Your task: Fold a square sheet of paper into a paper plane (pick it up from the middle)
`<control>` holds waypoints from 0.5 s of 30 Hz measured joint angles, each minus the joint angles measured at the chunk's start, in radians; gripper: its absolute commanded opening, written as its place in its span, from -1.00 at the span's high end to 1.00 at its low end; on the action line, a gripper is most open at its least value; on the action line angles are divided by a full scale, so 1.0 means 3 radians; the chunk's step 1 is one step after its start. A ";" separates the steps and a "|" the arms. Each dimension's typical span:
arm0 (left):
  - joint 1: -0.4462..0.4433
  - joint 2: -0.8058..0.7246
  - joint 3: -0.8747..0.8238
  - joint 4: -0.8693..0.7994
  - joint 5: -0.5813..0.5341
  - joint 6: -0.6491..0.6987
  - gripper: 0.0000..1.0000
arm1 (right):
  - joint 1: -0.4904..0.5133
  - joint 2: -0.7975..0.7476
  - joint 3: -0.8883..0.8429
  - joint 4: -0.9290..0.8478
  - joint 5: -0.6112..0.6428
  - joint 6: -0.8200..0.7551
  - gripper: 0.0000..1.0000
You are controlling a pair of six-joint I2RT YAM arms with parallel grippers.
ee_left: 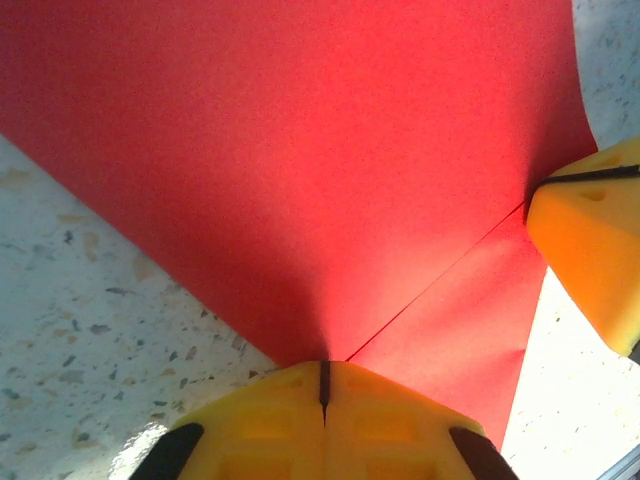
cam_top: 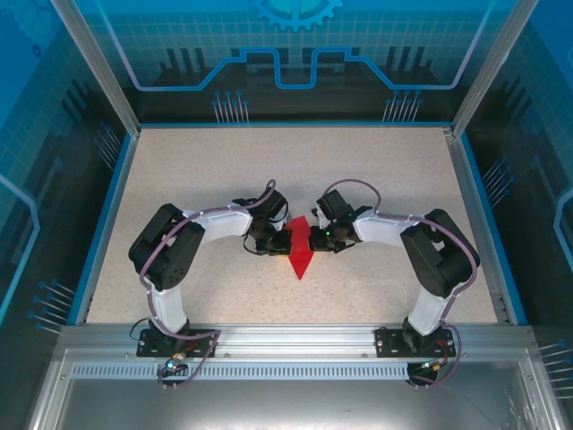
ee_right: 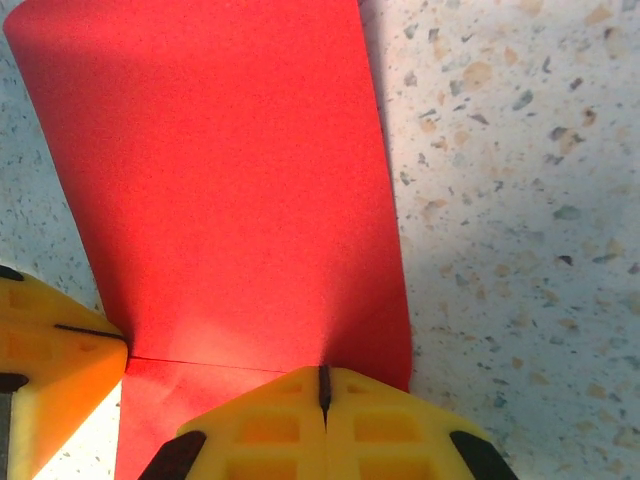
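The left hand and right hand each pinched shut on opposite sides of the red paper, likely steadying its crease.

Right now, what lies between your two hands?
The creased red paper sheet, pinched by the left hand and right hand; the top view shows it.

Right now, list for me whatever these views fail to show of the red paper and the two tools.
- Top view: the left tool and right tool cover the sides of the red paper; its creases are too small to read.
- Left wrist view: the paper runs off the top edge; the yellow fingers hide the pinched bit.
- Right wrist view: the bottom edge and the fingers cut off its near end.
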 measured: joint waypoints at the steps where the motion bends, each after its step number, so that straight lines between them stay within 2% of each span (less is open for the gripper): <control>1: 0.0000 0.0008 0.0013 -0.0014 0.0000 0.0001 0.96 | 0.0000 -0.0008 -0.0013 0.0010 0.0004 0.0000 0.98; 15: -0.0037 0.0034 0.0113 -0.0140 -0.0066 0.0011 0.80 | 0.0000 -0.0057 -0.0145 0.0189 0.0017 0.0000 1.00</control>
